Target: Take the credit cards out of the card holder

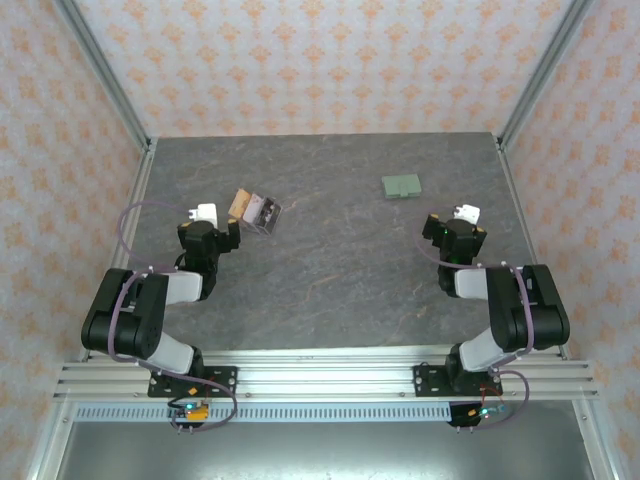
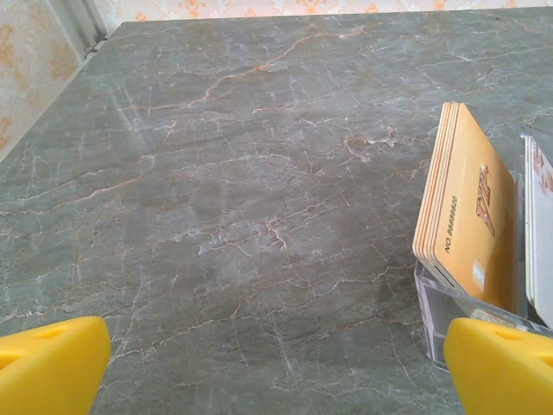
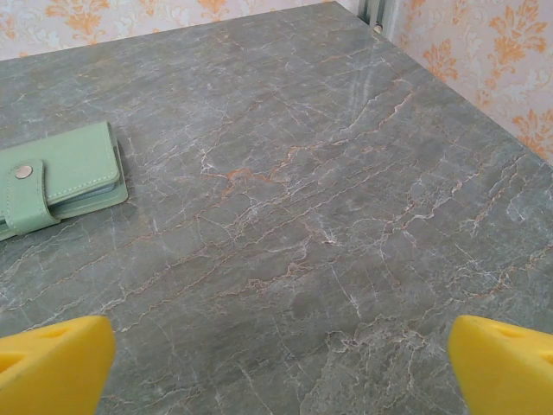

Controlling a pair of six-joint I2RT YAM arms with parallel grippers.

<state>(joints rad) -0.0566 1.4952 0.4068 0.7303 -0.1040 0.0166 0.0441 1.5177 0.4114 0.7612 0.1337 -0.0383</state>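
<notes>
The left gripper point(image 2: 276, 367) and right gripper point(image 3: 281, 367) were seen nearest, their yellow fingers point(image 2: 52, 367) spread wide apart over the grey marble table point(image 3: 302, 216). Just beyond the left one, the credit cards point(image 2: 467, 207), tan-orange with a pale one beside them, were stood on edge in a clear plastic stand point(image 2: 432, 311). Farther back, on the right, the card holder point(image 3: 65, 173), flat and sage-green, was laid closed with its tab snapped down.

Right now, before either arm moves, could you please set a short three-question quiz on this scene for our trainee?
1. Fill in: the left gripper and the right gripper both stand ____.
2. Which gripper is nearer the orange cards? A left, B right.
3. True or false: the green card holder lies closed on the table.
Key: 1 open; 2 A; 3 true.
</notes>
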